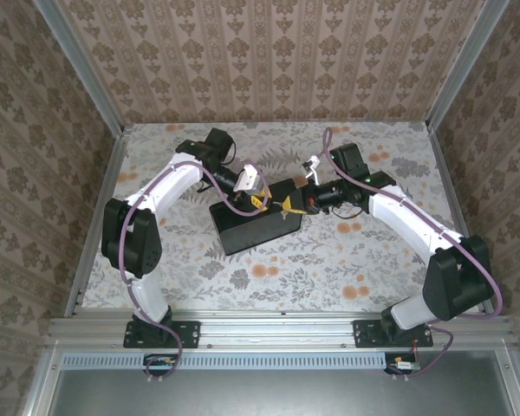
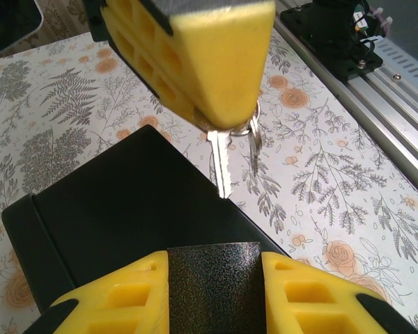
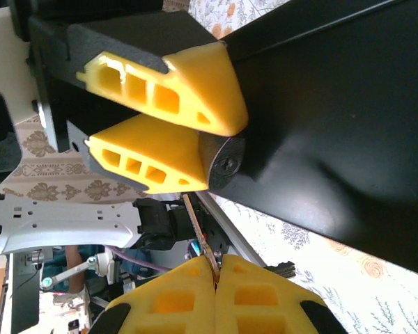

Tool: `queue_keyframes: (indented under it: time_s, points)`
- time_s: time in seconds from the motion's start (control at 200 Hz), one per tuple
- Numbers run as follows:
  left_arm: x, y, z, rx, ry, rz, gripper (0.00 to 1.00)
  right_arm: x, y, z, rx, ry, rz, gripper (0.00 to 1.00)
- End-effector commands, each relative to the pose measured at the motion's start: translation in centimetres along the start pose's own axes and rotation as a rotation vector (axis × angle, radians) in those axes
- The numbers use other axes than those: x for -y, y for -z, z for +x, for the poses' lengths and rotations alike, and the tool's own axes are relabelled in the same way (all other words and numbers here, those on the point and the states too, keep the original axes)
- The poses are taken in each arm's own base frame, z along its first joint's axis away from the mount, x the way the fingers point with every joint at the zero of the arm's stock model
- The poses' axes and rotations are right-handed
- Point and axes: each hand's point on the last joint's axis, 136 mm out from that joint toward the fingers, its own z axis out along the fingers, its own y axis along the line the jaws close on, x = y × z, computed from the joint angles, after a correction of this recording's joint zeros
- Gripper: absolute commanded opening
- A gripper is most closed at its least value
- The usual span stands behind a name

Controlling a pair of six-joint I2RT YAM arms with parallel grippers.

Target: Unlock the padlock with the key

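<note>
The black box point(image 1: 253, 230) lies tilted at the centre of the floral cloth point(image 1: 347, 269). The left arm point(image 1: 160, 195) reaches in from the left and the right arm point(image 1: 407, 217) from the right. The left gripper point(image 1: 256, 201) and the right gripper point(image 1: 288, 206) sit just beside each other over the box's far edge. The left jaws are partly open, the right jaws nearly shut.

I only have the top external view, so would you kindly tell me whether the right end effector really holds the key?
Observer: Yes. The right wrist view shows the right end effector shut on the key.
Operator: Thank you. Is the padlock held too?
Observer: The left end effector clamps a small round-faced metal body, apparently the padlock, next to the black box.
Operator: Is the key inserted?
Observer: No. Its tip stands apart from the padlock's face.
</note>
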Motion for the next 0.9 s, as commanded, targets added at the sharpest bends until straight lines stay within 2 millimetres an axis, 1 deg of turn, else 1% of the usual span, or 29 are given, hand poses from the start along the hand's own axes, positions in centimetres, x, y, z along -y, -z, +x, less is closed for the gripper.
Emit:
queue_keyframes:
  time_s: [0.0,0.41,0.765,0.895]
  points:
    - [0.3,0.4,-1.9,0.090,-0.035,0.007,0.29,0.8,-0.4,-0.4,0.009,-0.001,0.014,0.00]
    - [0.3,0.3,-2.0,0.097,-0.039,0.010,0.28,0.9,-1.1,-0.5,0.000,-0.002,0.007,0.00]
    - [0.0,0.2,-2.0,0.095,-0.040,0.003,0.28,1.9,-1.4,0.4,-0.032,-0.029,0.041,0.00]
    - [0.2,0.2,-1.9,0.095,-0.037,0.008,0.28,2.1,-1.5,0.3,-0.023,-0.034,0.043,0.00]
